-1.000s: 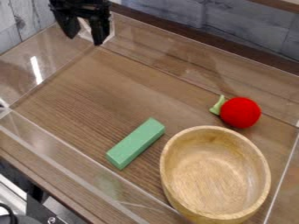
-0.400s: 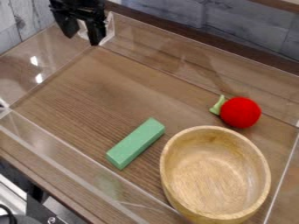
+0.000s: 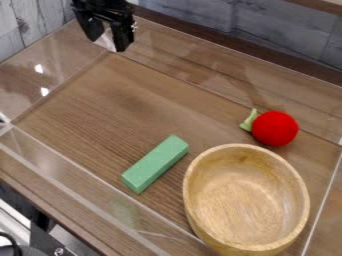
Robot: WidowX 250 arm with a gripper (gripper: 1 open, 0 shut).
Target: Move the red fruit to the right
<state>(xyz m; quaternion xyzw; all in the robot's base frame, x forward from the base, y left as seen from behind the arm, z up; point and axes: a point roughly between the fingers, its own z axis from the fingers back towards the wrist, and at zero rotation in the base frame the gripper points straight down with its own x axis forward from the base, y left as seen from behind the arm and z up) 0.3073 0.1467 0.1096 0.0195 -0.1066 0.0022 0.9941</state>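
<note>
The tool has shifted slightly rightward along the top edge of the view since the earliest picture, from the upper left corner toward the centre. Its dark fingers now present at a somewhat different angle, consistent with a roll.

Red fruit is showing bright solid red, with a small pale green leaf bit on its left side. Block is showing flat mint green, slightly darker on its side face. Bowl is showing light tan wood with faint grain rings inside. Surface is showing mid-brown wood grain in long streaks. Hand is showing black. Clear walls are catching whitish glare. Back wall is showing grey planks.
</note>
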